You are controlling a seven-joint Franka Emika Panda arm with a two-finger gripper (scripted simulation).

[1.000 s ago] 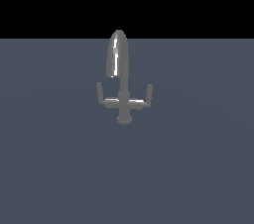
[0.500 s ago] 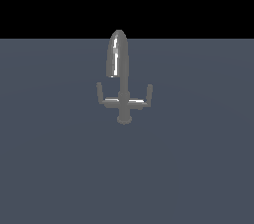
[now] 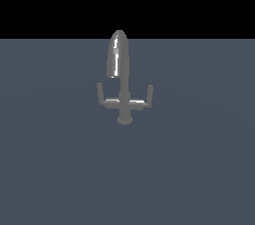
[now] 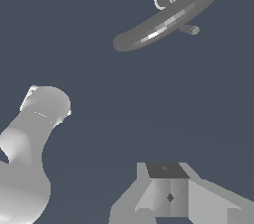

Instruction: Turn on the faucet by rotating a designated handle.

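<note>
The faucet [image 3: 123, 84] stands on the grey floor in the exterior view, with a tall glossy arched spout [image 3: 118, 57] and a thin upright stem. The handle [image 3: 108, 101] is its arm on the exterior view's left, a thin horizontal bar with a short upturned end. The mirror arm [image 3: 142, 101] is on the right. My gripper does not show in the exterior view. In the wrist view the faucet [image 4: 171, 17] is seen from above, well away from my gripper [image 4: 169, 197]. Its fingers meet along a seam and hold nothing.
A pale rounded part of my arm [image 4: 32, 143] shows in the wrist view. The flat grey floor [image 3: 199, 169] runs around the faucet. A black background lies beyond the floor's far edge.
</note>
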